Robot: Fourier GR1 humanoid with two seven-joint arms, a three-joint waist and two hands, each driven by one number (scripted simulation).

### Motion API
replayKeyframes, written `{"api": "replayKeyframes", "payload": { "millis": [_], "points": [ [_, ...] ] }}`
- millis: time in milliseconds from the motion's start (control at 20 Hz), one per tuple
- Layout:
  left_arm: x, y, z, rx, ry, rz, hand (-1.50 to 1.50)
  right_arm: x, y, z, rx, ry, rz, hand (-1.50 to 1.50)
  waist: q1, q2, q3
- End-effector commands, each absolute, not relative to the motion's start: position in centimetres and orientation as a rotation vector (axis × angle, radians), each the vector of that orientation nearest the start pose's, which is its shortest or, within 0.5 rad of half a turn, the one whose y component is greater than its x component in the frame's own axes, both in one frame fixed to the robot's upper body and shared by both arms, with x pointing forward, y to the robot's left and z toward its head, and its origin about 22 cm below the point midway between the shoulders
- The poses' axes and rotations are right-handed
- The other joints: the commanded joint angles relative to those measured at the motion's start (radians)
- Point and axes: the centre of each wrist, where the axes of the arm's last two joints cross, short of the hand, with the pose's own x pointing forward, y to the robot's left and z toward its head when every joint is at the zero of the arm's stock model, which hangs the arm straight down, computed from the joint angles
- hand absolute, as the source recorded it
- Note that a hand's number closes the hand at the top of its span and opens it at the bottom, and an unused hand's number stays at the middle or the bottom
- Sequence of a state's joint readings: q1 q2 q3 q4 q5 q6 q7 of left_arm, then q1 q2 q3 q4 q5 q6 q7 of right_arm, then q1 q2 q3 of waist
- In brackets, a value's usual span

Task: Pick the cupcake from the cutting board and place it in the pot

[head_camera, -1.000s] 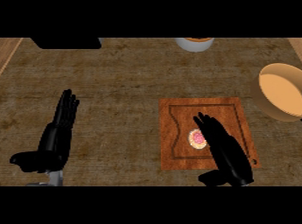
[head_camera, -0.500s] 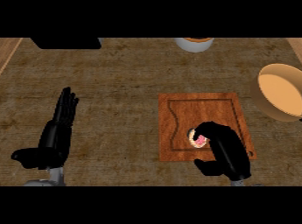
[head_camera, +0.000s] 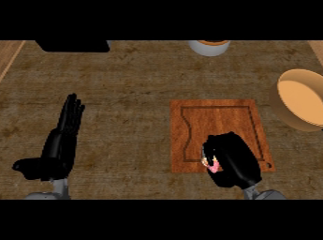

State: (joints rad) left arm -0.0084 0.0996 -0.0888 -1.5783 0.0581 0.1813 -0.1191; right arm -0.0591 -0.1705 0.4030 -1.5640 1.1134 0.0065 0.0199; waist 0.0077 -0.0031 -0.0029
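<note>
While the right hand (head_camera: 234,159) curls round the cupcake (head_camera: 211,163) over the cutting board (head_camera: 216,117), the pot (head_camera: 302,101) shows only its tan inside, left hand (head_camera: 56,152) open-fingered.

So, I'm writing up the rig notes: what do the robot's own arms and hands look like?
The left hand and right hand are glossy black, with slim fingers and a thumb. The left forearm and right forearm are plain grey, rounded, only short stubs showing. No cables or markings visible.
</note>
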Motion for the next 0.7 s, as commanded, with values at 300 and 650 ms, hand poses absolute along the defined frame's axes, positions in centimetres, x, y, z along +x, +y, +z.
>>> {"api": "replayKeyframes", "payload": {
  "millis": [300,650],
  "points": [
    [23.8,22.0,-0.5,0.114,-1.688,0.028,0.00,22.8,-14.2,9.8,-0.749,-1.632,1.359,1.50,-0.012,0.000,0.002],
    [23.0,22.0,0.0,0.117,-1.695,0.050,0.00,17.9,-16.1,14.7,-0.903,-1.847,1.150,1.50,-0.018,-0.003,0.003]
  ]
}}
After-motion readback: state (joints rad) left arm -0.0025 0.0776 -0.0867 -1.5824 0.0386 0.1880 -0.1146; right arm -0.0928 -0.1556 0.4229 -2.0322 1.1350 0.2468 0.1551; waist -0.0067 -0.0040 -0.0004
